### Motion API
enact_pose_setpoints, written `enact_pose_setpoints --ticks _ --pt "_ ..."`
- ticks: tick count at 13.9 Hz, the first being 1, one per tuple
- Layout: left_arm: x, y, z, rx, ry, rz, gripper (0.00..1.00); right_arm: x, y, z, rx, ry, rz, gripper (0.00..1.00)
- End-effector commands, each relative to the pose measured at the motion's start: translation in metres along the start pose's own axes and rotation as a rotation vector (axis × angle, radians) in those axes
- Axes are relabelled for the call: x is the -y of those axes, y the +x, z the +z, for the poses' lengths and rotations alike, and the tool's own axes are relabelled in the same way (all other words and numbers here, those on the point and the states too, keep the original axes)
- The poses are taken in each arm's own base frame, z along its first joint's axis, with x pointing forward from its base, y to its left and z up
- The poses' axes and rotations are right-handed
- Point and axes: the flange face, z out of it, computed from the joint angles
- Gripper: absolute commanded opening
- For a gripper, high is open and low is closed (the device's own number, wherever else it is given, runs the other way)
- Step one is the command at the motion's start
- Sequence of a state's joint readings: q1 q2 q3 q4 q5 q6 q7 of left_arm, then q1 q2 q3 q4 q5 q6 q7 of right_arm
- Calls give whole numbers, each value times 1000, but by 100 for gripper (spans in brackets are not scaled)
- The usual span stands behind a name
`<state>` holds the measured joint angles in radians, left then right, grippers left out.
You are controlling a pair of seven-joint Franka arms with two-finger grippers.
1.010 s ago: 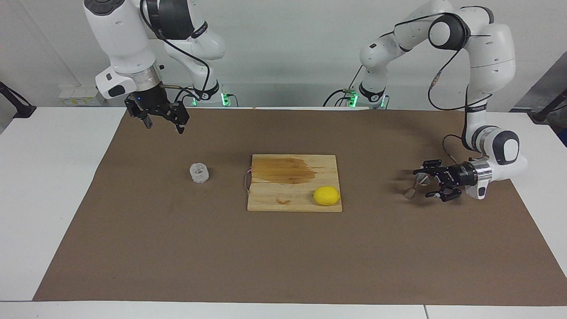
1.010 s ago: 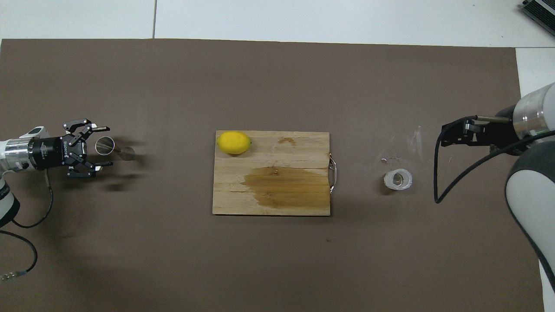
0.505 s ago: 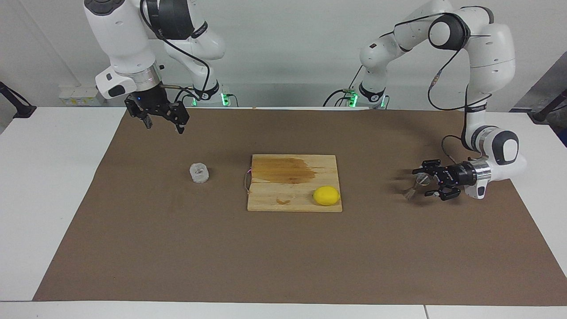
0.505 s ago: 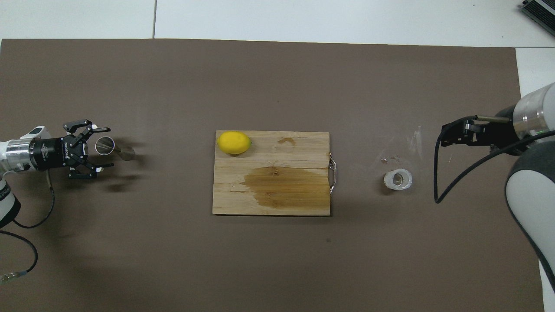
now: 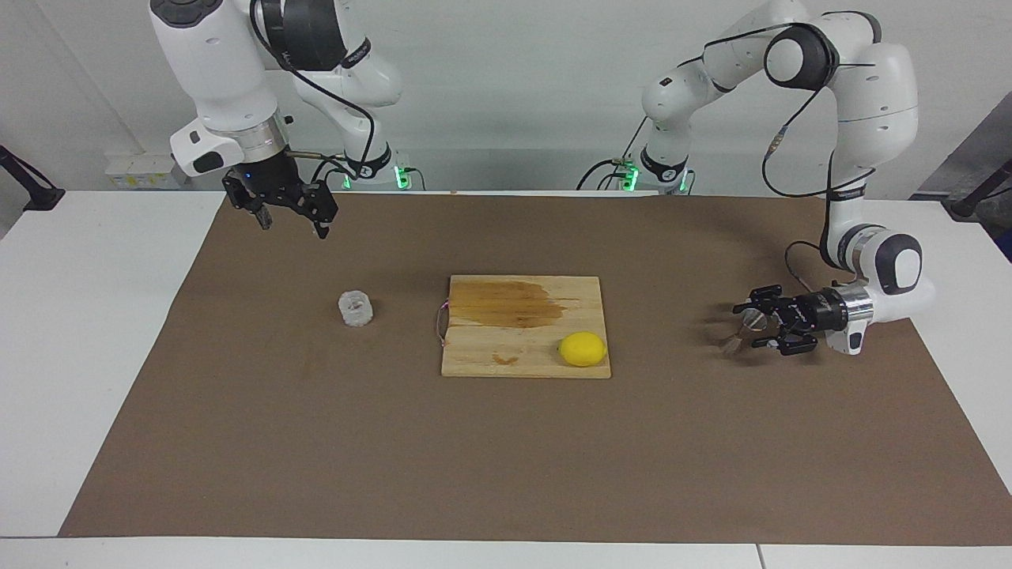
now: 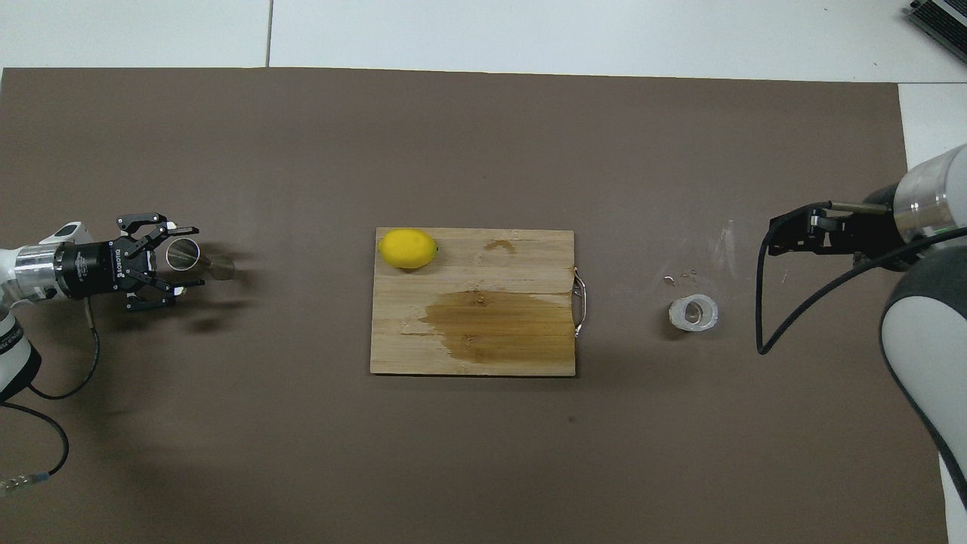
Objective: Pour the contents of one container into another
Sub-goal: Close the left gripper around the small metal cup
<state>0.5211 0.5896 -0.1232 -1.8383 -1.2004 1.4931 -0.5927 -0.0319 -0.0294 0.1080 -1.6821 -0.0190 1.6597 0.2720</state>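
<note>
Nothing is poured yet; the glass cup (image 5: 356,309) sits on the mat toward the right arm's end, untouched; the left gripper (image 5: 755,320) has its fingers around the steel jigger (image 5: 742,330), not quite gripping; the right gripper (image 5: 291,223) waits high, fingers wide; one cup, one jigger, one lemon (image 5: 583,349), one board (image 5: 525,325).

A wooden cutting board (image 5: 525,325) lies in the middle of a brown mat (image 5: 506,458) that covers the white table (image 5: 71,332). The board has a dark wet stain and a thin metal handle (image 6: 579,304) on one short edge. A yellow lemon (image 5: 583,349) rests on the board, at the corner farther from the robots, toward the left arm's end.
</note>
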Motion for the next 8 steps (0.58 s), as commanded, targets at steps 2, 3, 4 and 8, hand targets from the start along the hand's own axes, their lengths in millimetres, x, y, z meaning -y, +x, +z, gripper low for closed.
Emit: enact_pose_setpoints --ticks 2,3,4,8 --pt "3 0 3 23 -8 5 60 -4 -2 -1 1 16 -15 100" --pt "3 0 3 23 -8 5 58 -4 -2 -1 1 16 -15 100" --pt "3 1 2 23 -10 5 58 -4 -2 -1 1 16 -15 100" --pt "3 1 1 22 -13 3 58 -4 -2 -1 1 16 -15 100"
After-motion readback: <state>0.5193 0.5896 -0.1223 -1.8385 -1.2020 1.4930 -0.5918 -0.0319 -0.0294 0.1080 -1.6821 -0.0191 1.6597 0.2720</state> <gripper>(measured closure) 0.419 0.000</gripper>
